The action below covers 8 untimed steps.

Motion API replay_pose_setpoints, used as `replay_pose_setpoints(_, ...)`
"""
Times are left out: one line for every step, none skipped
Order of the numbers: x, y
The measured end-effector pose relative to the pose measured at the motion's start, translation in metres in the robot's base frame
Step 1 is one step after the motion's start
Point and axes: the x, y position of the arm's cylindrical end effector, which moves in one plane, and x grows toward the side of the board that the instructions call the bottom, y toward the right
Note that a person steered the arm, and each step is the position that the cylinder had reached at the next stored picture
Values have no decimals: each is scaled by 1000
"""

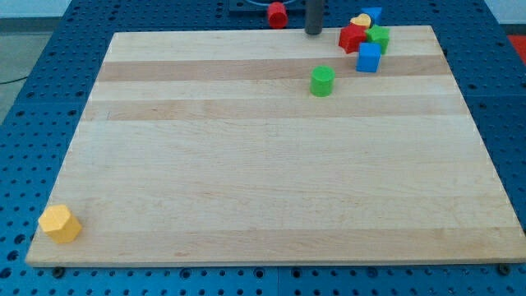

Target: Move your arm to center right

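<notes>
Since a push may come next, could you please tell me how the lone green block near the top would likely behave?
The green block looks squat and flat-bottomed, so it should probably slide rather than tip. Its rounded sides suggest it might turn off-line. The wooden board looks smooth, so little resistance seems likely.

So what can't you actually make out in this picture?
- My tip: the rod's upper part is cut off by the view's top.
- Yellow block and far blue block: partly hidden in the cluster behind the red block; shapes unclear.
- Red cylinder: small, near the top edge.
</notes>
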Motion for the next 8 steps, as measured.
replay_pose_setpoints(11, 15)
replay_pose_setpoints(86, -11)
replay_pose_setpoints(140, -74)
replay_pose_setpoints(157, -117)
replay_pose_setpoints(240, -78)
replay_pose_setpoints(273, 59)
replay_pose_setpoints(259, 195)
replay_pose_setpoints(244, 256)
